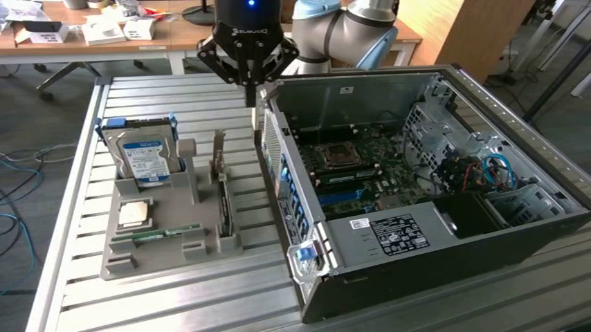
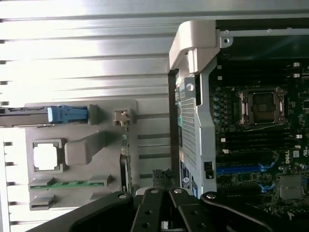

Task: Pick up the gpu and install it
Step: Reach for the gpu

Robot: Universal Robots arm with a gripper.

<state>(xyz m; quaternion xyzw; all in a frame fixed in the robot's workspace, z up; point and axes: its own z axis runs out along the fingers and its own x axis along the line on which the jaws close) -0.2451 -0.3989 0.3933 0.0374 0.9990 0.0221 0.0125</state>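
Hanging at upper middle of the exterior view, the tool [image 1: 250, 97] is pinched shut and empty; the gpu [image 1: 223, 200] stands edgewise in the grey holder [image 1: 120, 266] at lower left.

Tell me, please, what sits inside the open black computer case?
A dark motherboard with a square silver processor socket and a blue slot, a labelled grey power supply box, and blue and red cables. Whatever lies under the power supply box is covered.
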